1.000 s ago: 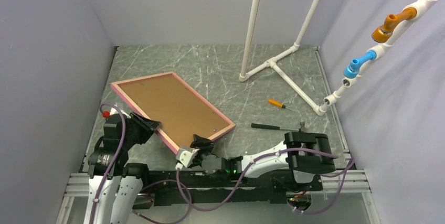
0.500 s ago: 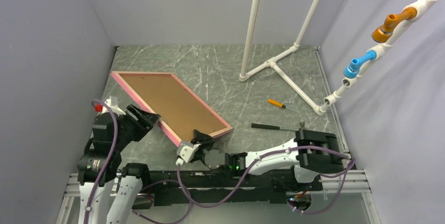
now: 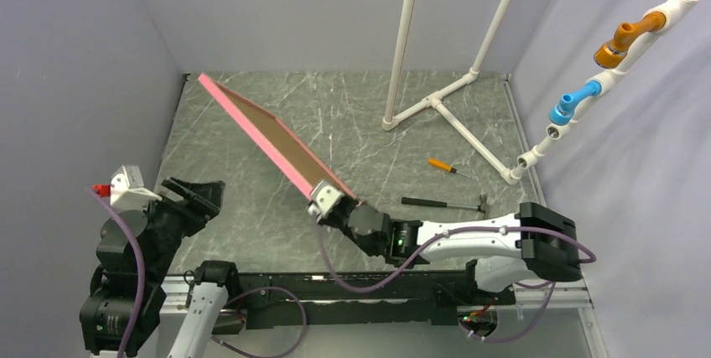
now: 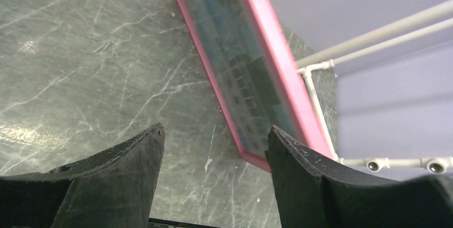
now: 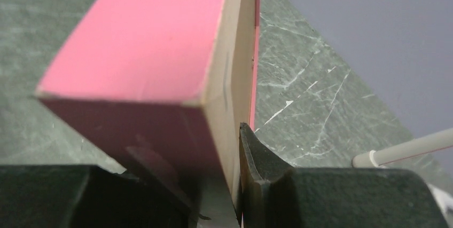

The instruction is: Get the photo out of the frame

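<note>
Right gripper (image 3: 331,204): clamped on near corner of frame (image 3: 267,143) | frame: tilted up on edge, slanting from centre to upper left | photo (image 4: 235,78): inside frame | left gripper (image 3: 201,190): spread, empty, lower left.

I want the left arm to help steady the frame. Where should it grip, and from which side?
The frame is tipped up steeply, its near corner pinched by the right fingers. Probably take the narrow pink long edge from the left, open left fingers straddling front and back; the flat faces give no pinch.
</note>
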Robot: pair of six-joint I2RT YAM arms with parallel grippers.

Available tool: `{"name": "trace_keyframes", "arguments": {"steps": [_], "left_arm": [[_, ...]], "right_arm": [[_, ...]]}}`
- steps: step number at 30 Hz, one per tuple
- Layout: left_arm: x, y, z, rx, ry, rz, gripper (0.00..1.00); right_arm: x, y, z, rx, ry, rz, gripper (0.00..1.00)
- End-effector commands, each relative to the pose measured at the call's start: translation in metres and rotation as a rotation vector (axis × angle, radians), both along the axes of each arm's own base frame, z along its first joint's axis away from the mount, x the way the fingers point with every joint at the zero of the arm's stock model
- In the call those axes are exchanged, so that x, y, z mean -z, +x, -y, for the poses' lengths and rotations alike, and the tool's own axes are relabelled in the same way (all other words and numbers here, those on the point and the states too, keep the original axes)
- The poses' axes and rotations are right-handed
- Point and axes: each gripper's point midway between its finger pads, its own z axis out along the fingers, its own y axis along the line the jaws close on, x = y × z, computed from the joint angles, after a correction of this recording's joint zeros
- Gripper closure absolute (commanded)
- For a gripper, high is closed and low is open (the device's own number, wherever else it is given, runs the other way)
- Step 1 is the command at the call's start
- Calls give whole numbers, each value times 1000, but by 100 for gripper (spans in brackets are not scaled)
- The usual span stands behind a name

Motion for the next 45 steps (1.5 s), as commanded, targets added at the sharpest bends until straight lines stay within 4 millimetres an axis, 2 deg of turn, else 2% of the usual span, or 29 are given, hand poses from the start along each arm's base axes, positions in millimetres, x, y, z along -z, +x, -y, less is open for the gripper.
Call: {"name": "trace_keyframes", "arguments": {"steps": [1,3,9,14,19,22,30,38,45], "left_arm": [[5,-6,-9,-32,37,-8,27],[11,-4,-5,-18,28,-22,27],[24,1,2,11,4,-50,27],[33,3,4,19,-6,-66,28],[39,3,4,18,-9,-73,28],[40,4,4,18,-8,-75,28],[43,2,4,17,-12,-80,28],[42,-4,1,8,1,-76,28],[41,-6,2,11,-2,-75,28]], "right_arm": [[-3,2,1,3,319,-338,100],[-4,13,10,38,388,-397,100],[-5,28,29,128,448,-430,100],[-5,31,44,156,514,-477,100],[-1,14,43,16,505,-514,100],[2,14,45,-26,477,-511,100],[-3,24,52,-130,467,-506,100],[-8,23,44,-262,443,-539,100],[-1,22,36,-361,420,-624,100]]}}
